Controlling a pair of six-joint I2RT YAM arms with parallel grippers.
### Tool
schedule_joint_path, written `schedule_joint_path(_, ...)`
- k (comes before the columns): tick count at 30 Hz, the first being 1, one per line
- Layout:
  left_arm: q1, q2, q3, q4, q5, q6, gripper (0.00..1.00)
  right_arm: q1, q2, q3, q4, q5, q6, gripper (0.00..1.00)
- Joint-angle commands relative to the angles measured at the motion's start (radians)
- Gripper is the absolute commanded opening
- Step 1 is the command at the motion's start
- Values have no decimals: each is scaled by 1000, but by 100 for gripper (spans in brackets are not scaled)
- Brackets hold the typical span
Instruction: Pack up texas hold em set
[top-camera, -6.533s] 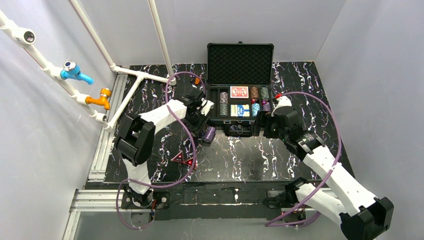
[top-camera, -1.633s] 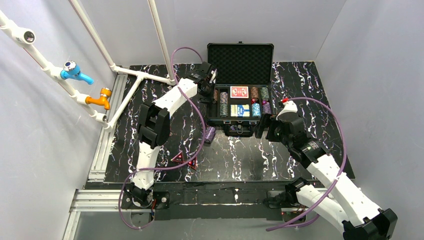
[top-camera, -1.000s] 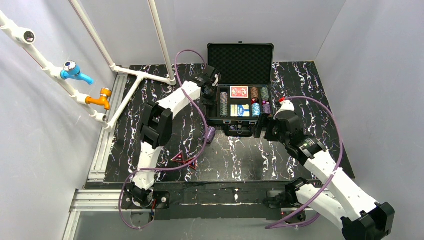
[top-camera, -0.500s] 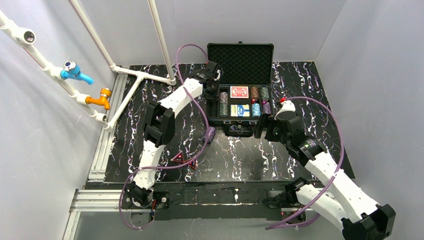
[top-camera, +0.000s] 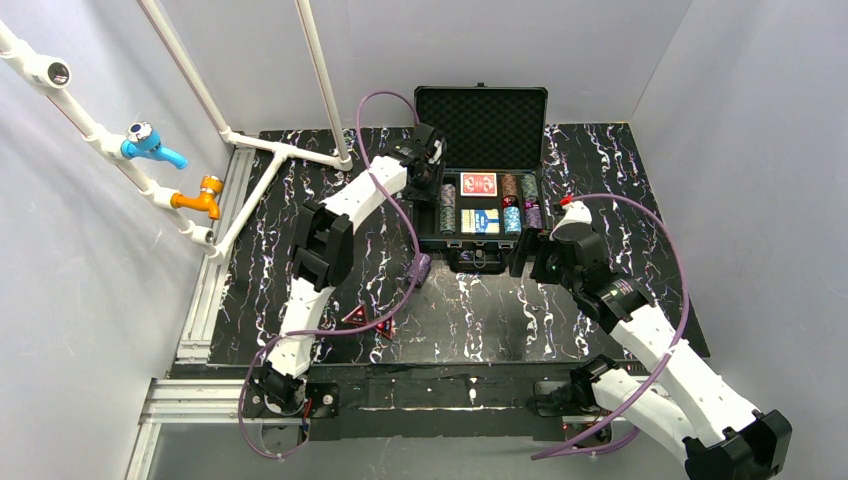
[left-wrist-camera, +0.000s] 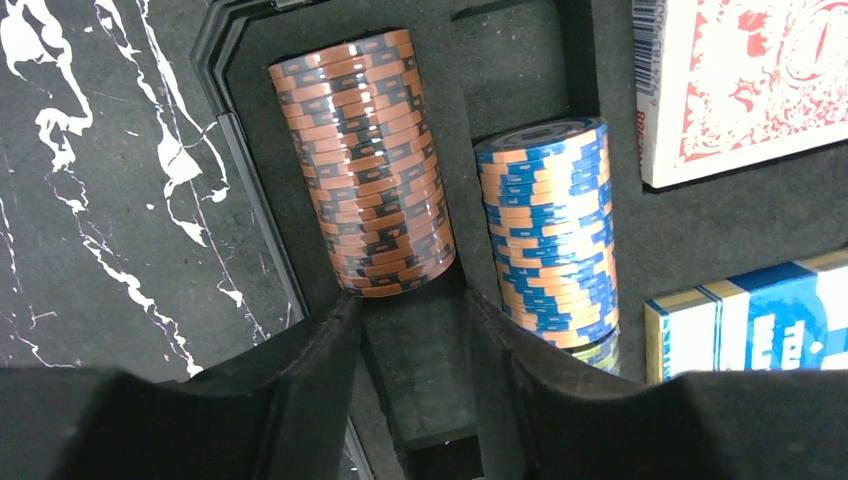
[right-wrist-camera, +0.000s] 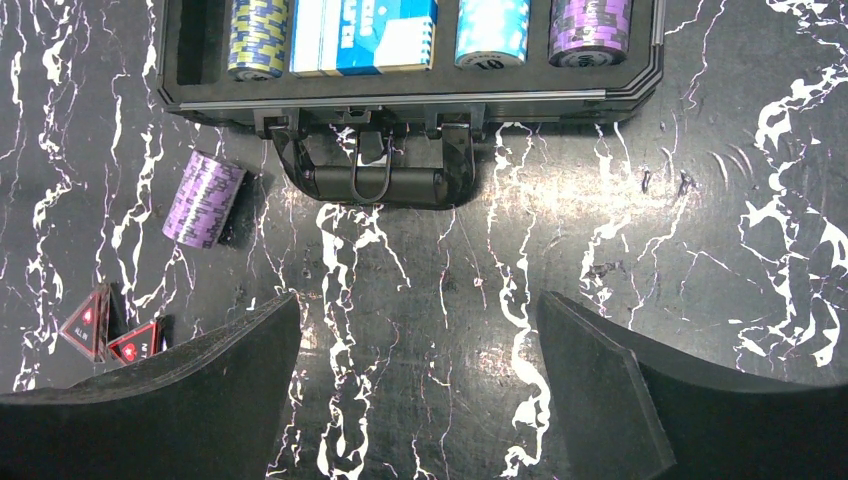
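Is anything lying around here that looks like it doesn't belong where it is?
Yes. A purple chip stack lies tipped on its side on the table, left of the case's handle, while the other stacks sit in the case. Two red triangles also lie loose on the table.

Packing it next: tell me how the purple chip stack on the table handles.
Lying on its side, the purple chip stack will probably roll if nudged. It looks tightly wrapped in clear film, so should hold together as one piece.
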Motion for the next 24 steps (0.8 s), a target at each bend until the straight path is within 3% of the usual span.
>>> schedule_joint_path(1,14,-94,-22,62,5,33,48,-2,-20,10,0,11,5,95)
schedule_joint_path(8,15,-277,-150,58,8,121,75,-2,-29,-13,19,5,12,95)
schedule_joint_path(12,15,-376,-215,54,-2,163,98,-2,-1,0,28,2,5,95)
schedule_joint_path(24,15,-673,-530,125,-27,202,98,-2,52,81,24,47,-27,98)
